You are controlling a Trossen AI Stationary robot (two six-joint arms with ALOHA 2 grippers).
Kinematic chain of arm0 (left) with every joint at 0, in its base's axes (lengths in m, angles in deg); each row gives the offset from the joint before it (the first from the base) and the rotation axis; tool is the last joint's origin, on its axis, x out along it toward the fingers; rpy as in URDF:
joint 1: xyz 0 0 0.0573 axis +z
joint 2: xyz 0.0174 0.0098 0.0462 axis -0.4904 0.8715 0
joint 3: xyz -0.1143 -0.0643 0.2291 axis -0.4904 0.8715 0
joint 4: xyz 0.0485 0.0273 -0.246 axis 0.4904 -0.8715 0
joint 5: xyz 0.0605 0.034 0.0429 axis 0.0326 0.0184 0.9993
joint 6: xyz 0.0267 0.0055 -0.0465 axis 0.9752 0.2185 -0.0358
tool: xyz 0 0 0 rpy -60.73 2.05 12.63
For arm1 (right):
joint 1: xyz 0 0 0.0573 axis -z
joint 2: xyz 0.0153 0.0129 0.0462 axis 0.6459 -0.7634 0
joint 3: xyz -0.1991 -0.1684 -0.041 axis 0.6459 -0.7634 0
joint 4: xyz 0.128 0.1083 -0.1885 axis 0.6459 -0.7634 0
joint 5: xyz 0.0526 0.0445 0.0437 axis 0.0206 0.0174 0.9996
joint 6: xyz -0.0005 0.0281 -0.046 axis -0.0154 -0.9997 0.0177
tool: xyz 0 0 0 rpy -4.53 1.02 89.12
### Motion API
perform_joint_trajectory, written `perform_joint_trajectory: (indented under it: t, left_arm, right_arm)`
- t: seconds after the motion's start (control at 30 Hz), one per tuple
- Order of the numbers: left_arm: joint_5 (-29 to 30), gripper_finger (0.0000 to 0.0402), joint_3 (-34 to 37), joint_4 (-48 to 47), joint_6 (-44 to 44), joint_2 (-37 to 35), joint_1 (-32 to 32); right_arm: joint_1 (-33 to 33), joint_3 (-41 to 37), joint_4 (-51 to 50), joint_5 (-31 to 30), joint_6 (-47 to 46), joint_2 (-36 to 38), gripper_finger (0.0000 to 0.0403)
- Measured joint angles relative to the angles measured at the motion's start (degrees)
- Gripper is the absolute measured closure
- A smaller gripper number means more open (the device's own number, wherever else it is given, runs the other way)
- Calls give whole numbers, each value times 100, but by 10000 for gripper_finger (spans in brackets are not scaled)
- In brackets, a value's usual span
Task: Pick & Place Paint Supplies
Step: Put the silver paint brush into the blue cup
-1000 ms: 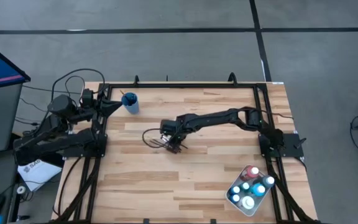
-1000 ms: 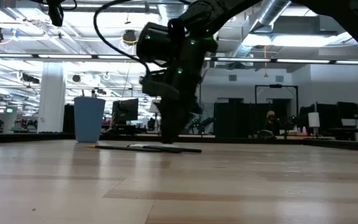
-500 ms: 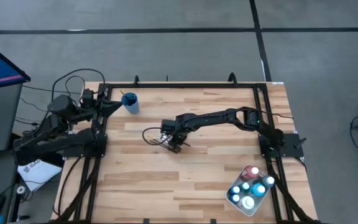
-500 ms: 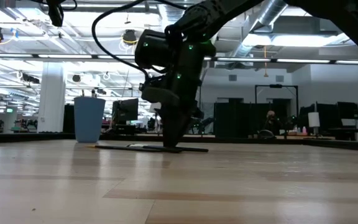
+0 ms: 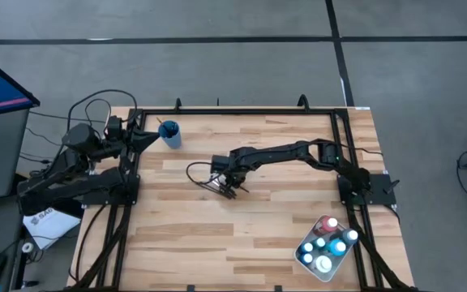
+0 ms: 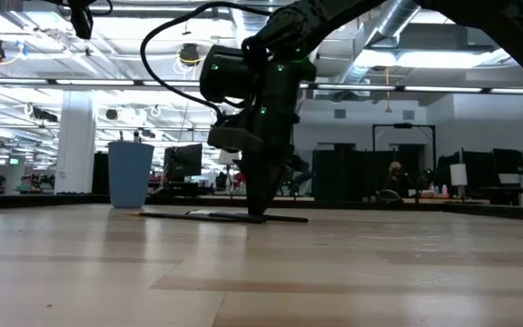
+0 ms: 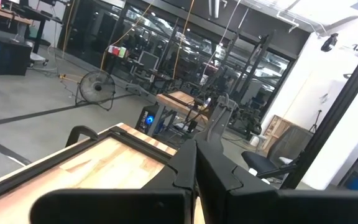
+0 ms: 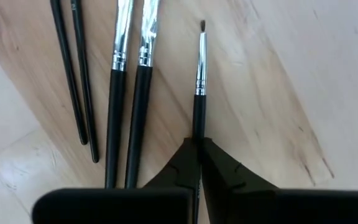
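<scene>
Black fingertips of the right gripper (image 8: 197, 148) are pinching together on the dark handle of one thin paintbrush (image 8: 199, 74), which is lying flat on the wooden table (image 5: 282, 227) with its silver ferrule and small tip pointing away from the wrist. Just beside it, four more brushes (image 8: 114, 81) are lying loose on the boards. From overhead, this gripper is working near the table's middle, the right arm reaching across from its mount. Nearer the front right corner, the white tray (image 5: 325, 247) is holding the small paint bottles (image 5: 331, 223). Farther back, the blue cup (image 5: 170, 134) is standing near the rear left edge, and the left gripper (image 7: 195, 180) is hovering clenched and empty just left of the cup.
</scene>
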State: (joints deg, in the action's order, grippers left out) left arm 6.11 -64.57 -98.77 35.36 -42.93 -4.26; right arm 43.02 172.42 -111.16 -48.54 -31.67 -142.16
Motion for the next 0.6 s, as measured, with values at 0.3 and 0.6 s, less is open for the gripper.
perform_joint_trajectory:
  t: [0.3, 0.6]
  left_arm:
    - [9, 390, 0, -85, -248, 0, 0]
    - [23, 312, 94, -154, -300, 39, 0]
  right_arm:
    - [-45, -103, -20, -20, -441, 359, 403]
    - [-14, -81, 704, -37, -689, 796, 401]
